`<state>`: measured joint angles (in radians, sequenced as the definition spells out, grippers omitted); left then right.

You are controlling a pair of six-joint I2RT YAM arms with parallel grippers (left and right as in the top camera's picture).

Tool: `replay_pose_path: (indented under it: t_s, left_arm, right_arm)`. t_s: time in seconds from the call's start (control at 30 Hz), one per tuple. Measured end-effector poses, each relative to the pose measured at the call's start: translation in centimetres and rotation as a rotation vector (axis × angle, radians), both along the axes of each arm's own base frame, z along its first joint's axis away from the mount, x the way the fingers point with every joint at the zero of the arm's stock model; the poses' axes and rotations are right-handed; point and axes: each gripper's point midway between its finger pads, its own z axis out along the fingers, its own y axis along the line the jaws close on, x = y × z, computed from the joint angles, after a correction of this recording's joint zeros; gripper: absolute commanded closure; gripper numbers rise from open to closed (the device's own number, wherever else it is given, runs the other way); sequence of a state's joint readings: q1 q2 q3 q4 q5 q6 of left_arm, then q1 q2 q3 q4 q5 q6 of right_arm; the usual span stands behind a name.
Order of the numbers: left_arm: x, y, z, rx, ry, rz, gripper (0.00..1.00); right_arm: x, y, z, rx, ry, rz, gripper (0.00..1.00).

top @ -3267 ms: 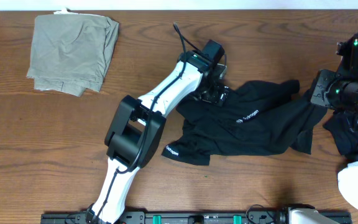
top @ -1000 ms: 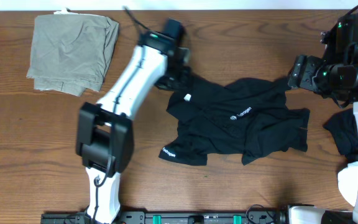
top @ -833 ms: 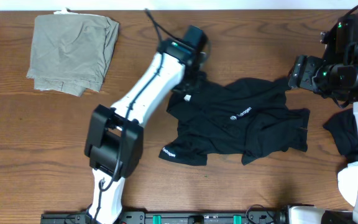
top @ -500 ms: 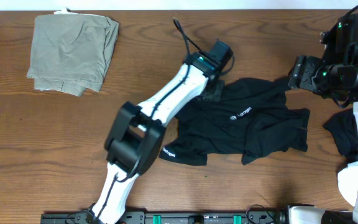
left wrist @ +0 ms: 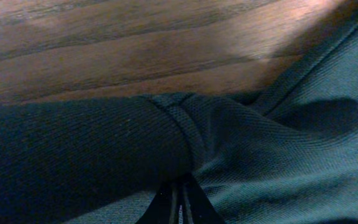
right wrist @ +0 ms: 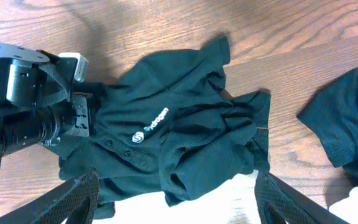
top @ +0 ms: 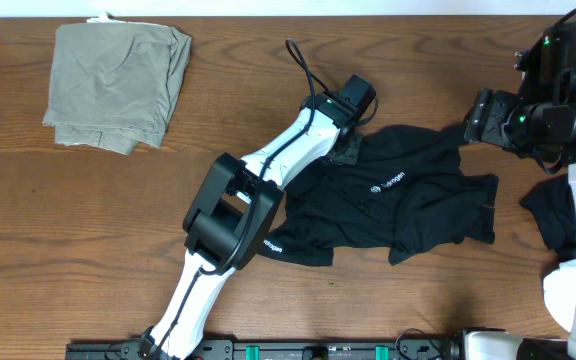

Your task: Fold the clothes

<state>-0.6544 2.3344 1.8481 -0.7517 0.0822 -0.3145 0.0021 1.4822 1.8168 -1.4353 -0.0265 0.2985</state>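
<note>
A crumpled black shirt (top: pixel 398 200) with a small white logo lies at mid-table, and the right wrist view shows it (right wrist: pixel 179 130) from above. My left gripper (top: pixel 349 143) is at the shirt's upper left edge. In the left wrist view the left gripper (left wrist: pixel 181 202) is shut on a seam of the black fabric (left wrist: pixel 241 143). My right gripper (top: pixel 475 120) hovers by the shirt's upper right corner. Its fingers (right wrist: pixel 73 198) stand wide apart, so the right gripper (right wrist: pixel 179 214) is open and holds nothing. A folded khaki garment (top: pixel 118 85) rests at the far left.
Another black garment (top: pixel 553 215) lies at the table's right edge, seen as a dark garment (right wrist: pixel 347 124) in the right wrist view. A white object (top: pixel 568 290) sits below it. Bare wood (top: pixel 88 230) shows between the khaki garment and the shirt.
The left gripper closed on the shirt's upper left edge, and that side of the shirt still lies about where it was. The right arm shifted a little and its gripper opened.
</note>
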Motion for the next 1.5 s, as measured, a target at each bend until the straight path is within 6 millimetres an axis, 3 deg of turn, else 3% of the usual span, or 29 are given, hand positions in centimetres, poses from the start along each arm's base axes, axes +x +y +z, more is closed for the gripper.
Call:
replay_pose_path:
  t_s: [0.17, 0.3, 0.7, 0.93, 1.07, 1.2, 1.27, 1.3, 1.4, 1.5]
  left_arm:
    - [0.2, 0.7, -0.2, 0.013, 0.010, 0.013, 0.94]
    - [0.8, 2.5, -0.3, 0.030, 0.039, 0.049, 0.94]
    - [3.8, 14.6, -0.5, 0.190, 0.097, 0.243, 0.94]
    - [4.5, 20.8, -0.5, 0.240, 0.136, 0.343, 0.94]
    - [4.4, 23.5, -0.4, 0.260, 0.160, 0.390, 0.94]
    - [4.3, 24.5, -0.1, 0.271, 0.159, 0.408, 0.94]
    - [4.2, 24.5, 0.3, 0.272, 0.152, 0.407, 0.87]
    - [4.2, 24.4, 0.7, 0.268, 0.143, 0.406, 0.76]
    - [5.2, 23.8, 3.4, 0.225, 0.063, 0.401, 0.29]
    - [6.6, 22.9, 7.4, 0.152, -0.049, 0.403, 0.10]
  right_arm:
    - [-0.1, 0.0, -0.1, -0.001, 0.005, 0.001, 0.22]
    - [-0.2, 0.0, -0.1, -0.002, 0.010, 0.004, 0.22]
    - [-0.2, 0.0, -0.1, -0.007, 0.011, 0.013, 0.22]
    - [-0.2, 0.0, -0.1, -0.007, 0.010, 0.014, 0.22]
    - [0.1, 0.3, 0.1, 0.010, -0.007, 0.022, 0.21]
    - [0.8, 1.4, 0.1, 0.054, -0.024, 0.056, 0.21]
    - [1.1, 2.0, -0.2, 0.068, -0.014, 0.075, 0.21]
    - [1.2, 2.3, -0.4, 0.073, -0.005, 0.085, 0.21]
    - [1.8, 3.9, -1.8, 0.088, 0.040, 0.131, 0.20]
    - [2.4, 6.4, -3.7, 0.102, 0.101, 0.196, 0.20]
